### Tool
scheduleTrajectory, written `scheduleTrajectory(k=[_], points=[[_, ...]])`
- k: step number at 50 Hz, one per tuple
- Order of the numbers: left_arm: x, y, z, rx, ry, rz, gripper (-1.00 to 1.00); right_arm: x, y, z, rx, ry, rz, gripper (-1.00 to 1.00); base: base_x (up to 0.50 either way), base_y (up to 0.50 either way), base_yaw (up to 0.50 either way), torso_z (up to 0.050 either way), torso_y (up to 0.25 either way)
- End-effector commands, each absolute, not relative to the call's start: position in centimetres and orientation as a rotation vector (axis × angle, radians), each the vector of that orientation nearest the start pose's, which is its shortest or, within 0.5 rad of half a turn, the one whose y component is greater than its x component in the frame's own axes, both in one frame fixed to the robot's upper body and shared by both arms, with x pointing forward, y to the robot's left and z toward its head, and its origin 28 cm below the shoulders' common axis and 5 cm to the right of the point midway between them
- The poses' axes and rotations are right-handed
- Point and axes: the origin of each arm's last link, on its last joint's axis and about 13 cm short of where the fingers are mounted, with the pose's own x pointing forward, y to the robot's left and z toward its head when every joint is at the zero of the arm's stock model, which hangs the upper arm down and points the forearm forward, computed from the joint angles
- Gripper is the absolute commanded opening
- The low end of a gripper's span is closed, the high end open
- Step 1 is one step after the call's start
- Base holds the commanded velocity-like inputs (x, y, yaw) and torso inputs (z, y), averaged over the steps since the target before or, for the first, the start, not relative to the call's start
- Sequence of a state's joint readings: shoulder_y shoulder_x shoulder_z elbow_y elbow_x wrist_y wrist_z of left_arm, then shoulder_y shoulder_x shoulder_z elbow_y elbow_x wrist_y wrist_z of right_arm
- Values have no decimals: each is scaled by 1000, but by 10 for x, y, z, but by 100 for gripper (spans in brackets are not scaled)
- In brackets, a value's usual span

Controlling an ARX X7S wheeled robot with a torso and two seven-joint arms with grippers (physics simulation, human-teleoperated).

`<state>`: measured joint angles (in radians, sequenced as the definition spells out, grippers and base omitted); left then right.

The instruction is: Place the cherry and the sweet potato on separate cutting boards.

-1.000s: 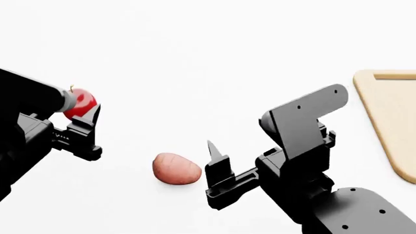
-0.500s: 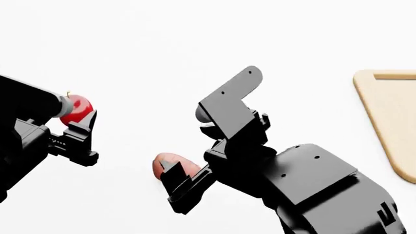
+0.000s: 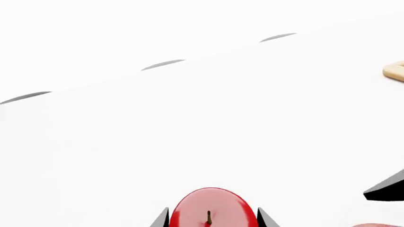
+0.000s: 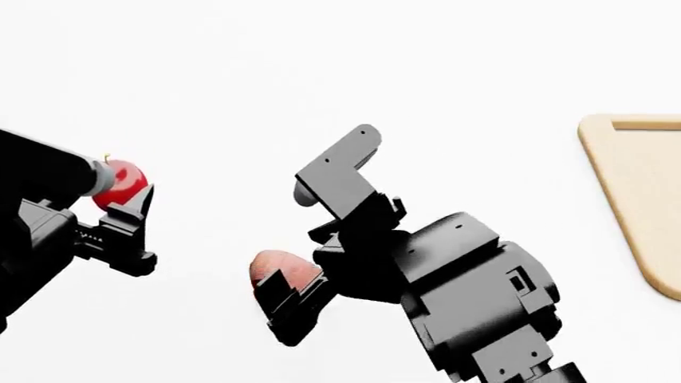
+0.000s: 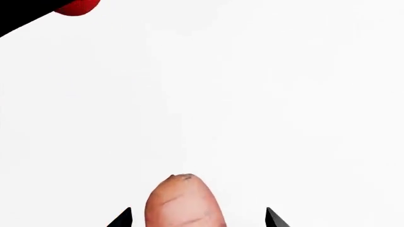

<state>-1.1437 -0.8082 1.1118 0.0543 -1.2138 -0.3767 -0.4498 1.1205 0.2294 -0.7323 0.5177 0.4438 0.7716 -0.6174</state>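
The glossy red cherry [image 3: 211, 208] with its stem sits between the two fingertips of my left gripper [image 3: 211, 223], which is shut on it. In the head view the cherry [image 4: 117, 182] shows at the tip of the left gripper [image 4: 126, 195], at the far left. The pinkish-tan sweet potato [image 5: 183, 203] lies on the white table between the jaws of my right gripper [image 5: 198, 218], which is open with a gap on each side. In the head view the sweet potato [image 4: 273, 265] is half hidden under the right gripper [image 4: 289, 287]. One tan cutting board [image 4: 639, 199] lies at the far right.
The white table top runs to a far edge with dark slots [image 3: 162, 65]. A corner of the cutting board [image 3: 394, 71] shows in the left wrist view. The bulky right arm [image 4: 468, 287] fills the lower middle of the head view. The cherry [image 5: 79, 6] shows in the right wrist view.
My right arm has swung left and come over the sweet potato, its open jaws now on either side of it. My left gripper has shifted slightly left and down with the cherry.
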Motion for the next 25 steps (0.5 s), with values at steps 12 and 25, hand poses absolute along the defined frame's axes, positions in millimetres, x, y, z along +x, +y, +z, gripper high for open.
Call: scheduleTrajectory(k=[12, 25], points=[[309, 248, 192, 166, 160, -257, -100, 387, -83, 153, -283, 561, 931, 100, 0, 0, 0, 0, 0], [309, 250, 188, 158, 166, -260, -100, 386, -90, 169, -198, 443, 801, -100, 0, 0, 0, 0, 0]])
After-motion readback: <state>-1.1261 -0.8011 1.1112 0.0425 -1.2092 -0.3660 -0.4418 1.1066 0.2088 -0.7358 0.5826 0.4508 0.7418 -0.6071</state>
